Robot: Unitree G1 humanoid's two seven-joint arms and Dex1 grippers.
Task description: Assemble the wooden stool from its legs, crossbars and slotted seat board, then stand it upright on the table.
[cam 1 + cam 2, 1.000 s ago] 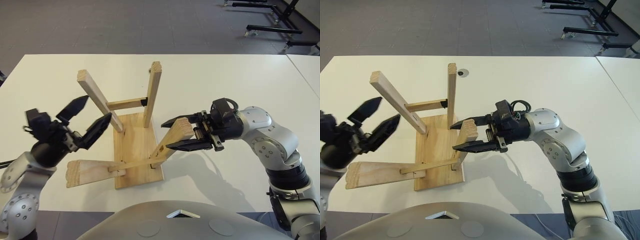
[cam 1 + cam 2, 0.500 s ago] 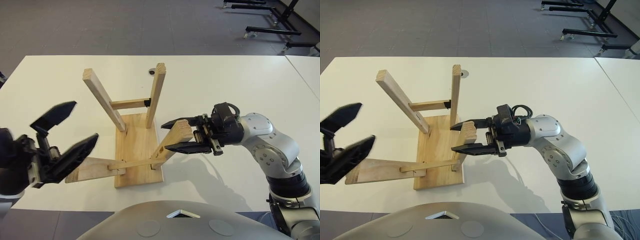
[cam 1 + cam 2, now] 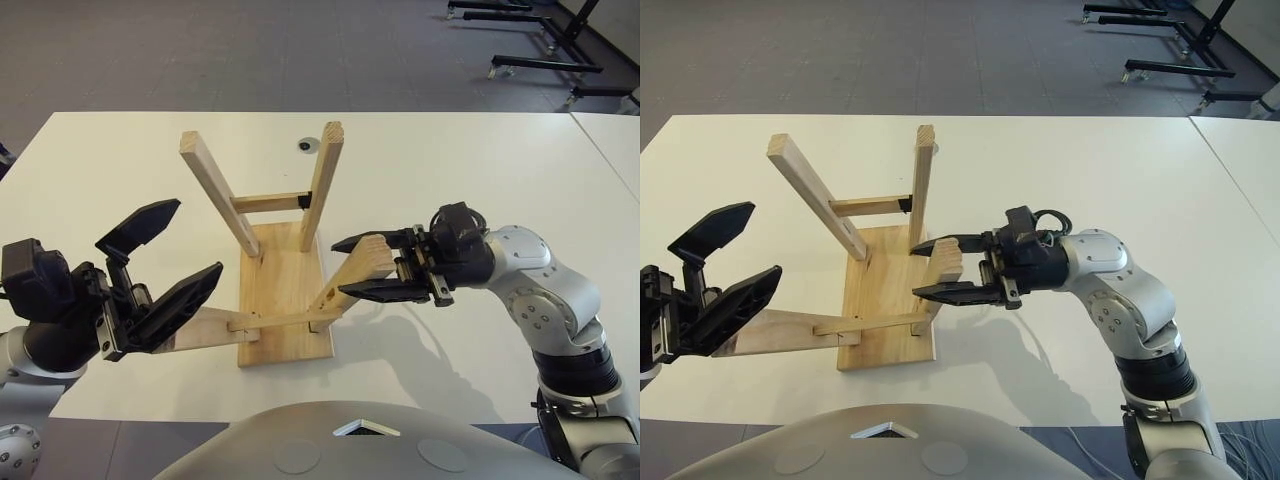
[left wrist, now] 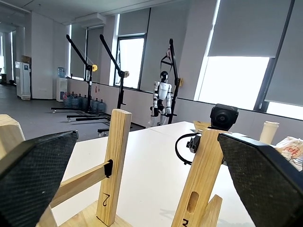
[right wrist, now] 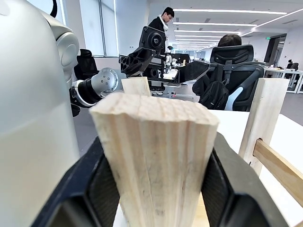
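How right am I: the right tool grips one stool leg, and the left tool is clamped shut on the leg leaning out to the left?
Not quite: the left tool is wide open, not clamped on the left-leaning leg, as the left eye view shows. The right tool does grip one stool leg.

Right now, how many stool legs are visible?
4. The far left leg and far right leg stand at the seat board's far end; the near right leg is between the right gripper's jaws; the near left leg lies near the left gripper.
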